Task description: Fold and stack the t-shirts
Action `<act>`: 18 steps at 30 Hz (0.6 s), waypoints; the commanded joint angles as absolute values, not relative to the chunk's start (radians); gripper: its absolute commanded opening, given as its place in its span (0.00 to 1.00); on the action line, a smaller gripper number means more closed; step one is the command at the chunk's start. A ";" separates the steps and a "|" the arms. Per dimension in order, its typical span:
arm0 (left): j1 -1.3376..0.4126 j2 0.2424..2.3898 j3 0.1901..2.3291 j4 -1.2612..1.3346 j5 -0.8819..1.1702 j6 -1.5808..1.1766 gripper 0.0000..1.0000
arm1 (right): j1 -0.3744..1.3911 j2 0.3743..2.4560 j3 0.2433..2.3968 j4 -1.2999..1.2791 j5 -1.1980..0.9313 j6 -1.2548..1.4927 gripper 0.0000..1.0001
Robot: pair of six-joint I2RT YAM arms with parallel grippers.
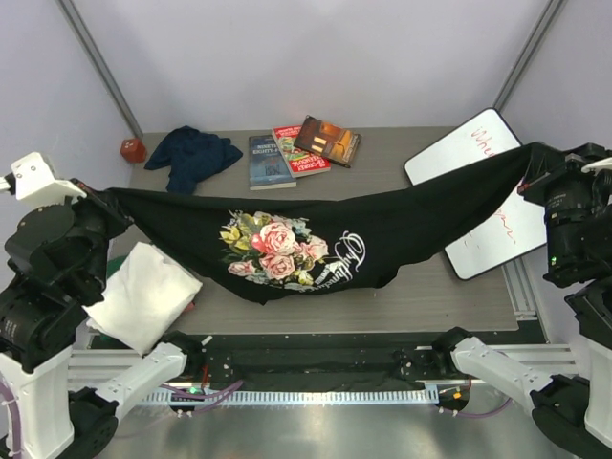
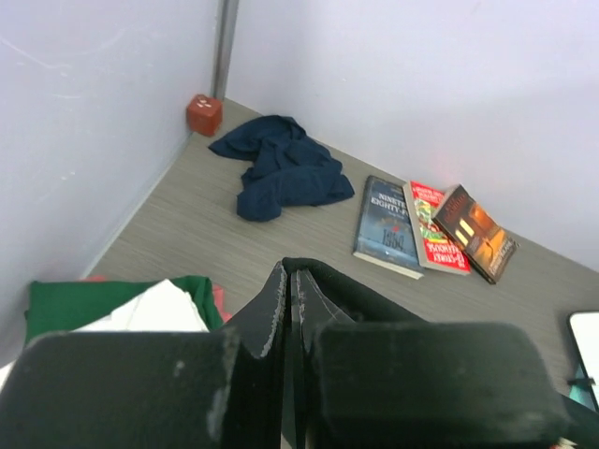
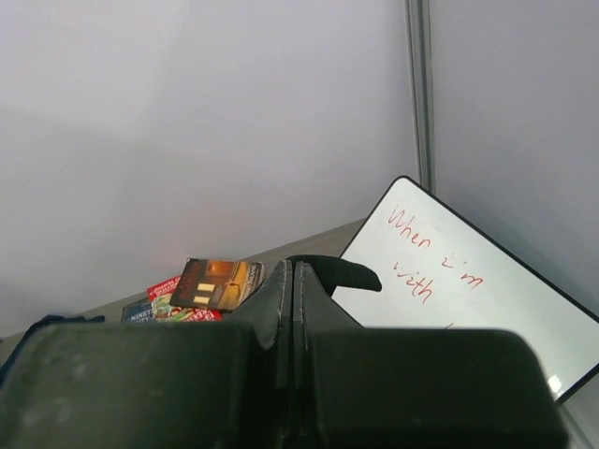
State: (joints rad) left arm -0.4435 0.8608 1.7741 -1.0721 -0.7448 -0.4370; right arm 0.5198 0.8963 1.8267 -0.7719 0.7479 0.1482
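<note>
While the black t-shirt (image 1: 316,239) hangs stretched between the two arms, each gripper is clamped shut on a pinch of its cloth. The left gripper (image 2: 289,281) holds one end and the right gripper (image 3: 292,276) the other, and the rose print sags between them, over the table (image 1: 421,296); whether the lowest fold touches it I cannot tell. The step in hand looks like spreading the shirt flat before folding. It should go best if both arms come down at one pace with the span between them held taut, so the belly lands first and the ends lie out smooth rather than bunching. The folded white shirt (image 1: 143,292) lies just below and to the near side of the left gripper, and the whiteboard (image 1: 478,191) lies under the right one, so the cloth should be steered to the bare table between the grippers. The navy shirt (image 1: 196,153) and the books (image 1: 301,148) lie beyond the stretched cloth, well apart from it, and need no care yet. Neither grip should let go until the cloth rests fully, or one end may drag the print askew.
</note>
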 commanded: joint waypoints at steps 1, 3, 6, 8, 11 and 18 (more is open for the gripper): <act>-0.439 0.908 1.708 -1.118 -0.637 -0.478 0.00 | 0.518 0.913 1.807 -0.791 0.720 0.149 0.01; -0.439 0.948 1.619 -1.141 -0.536 -0.509 0.00 | 0.518 0.916 1.763 -0.810 0.681 0.175 0.01; -0.439 0.982 1.502 -1.147 -0.416 -0.593 0.00 | 0.518 0.923 1.709 -0.833 0.646 0.190 0.01; -0.439 1.006 1.387 -1.149 -0.258 -0.644 0.00 | 0.518 0.933 1.692 -0.856 0.641 0.193 0.01; -0.440 0.979 1.220 -1.126 -0.178 -0.699 0.00 | 0.518 0.940 1.678 -0.885 0.653 0.189 0.01; -0.440 0.969 1.098 -1.227 -0.204 -0.747 0.00 | 0.518 0.946 1.637 -0.893 0.643 0.206 0.01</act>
State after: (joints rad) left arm -0.4427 1.0080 1.0779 -1.1744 -0.2390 -0.6899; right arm 0.5198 0.9627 1.6413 -0.9161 0.6502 0.1917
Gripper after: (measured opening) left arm 0.005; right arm 0.023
